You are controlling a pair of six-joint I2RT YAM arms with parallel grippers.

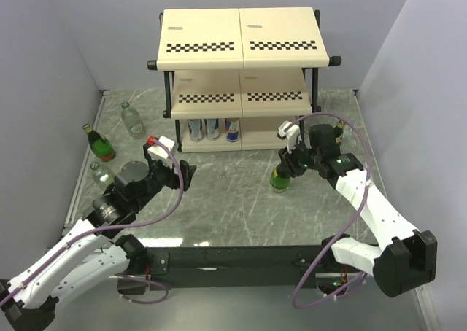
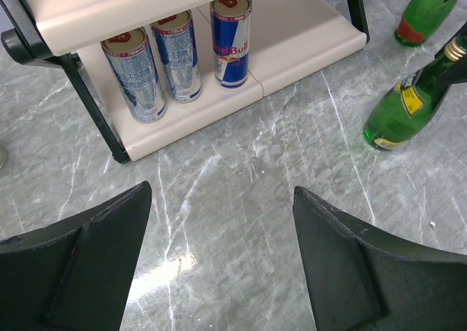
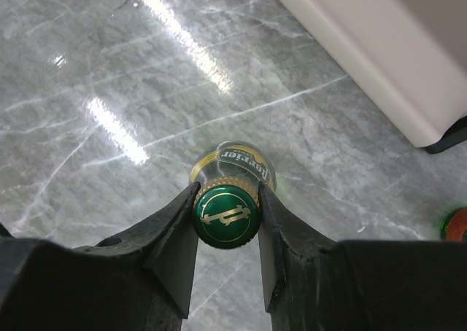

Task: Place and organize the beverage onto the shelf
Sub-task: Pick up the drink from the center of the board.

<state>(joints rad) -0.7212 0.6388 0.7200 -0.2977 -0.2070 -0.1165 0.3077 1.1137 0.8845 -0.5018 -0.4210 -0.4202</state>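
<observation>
Shelf (image 1: 241,50) at far side of tabletop (image 1: 219,200); three cans (image 2: 179,54) on its bottom tier, left half. I see right gripper (image 3: 227,238) clamped on cap of green Perrier bottle (image 1: 279,179), near shelf's front right corner. Left gripper (image 2: 221,200) jaws wide apart over bare marble.

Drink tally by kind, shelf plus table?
Cans: 3, all on the shelf bottom board
Green bottles: 3, one in the right pincer
Clear bottles: 2
Total: 8
</observation>
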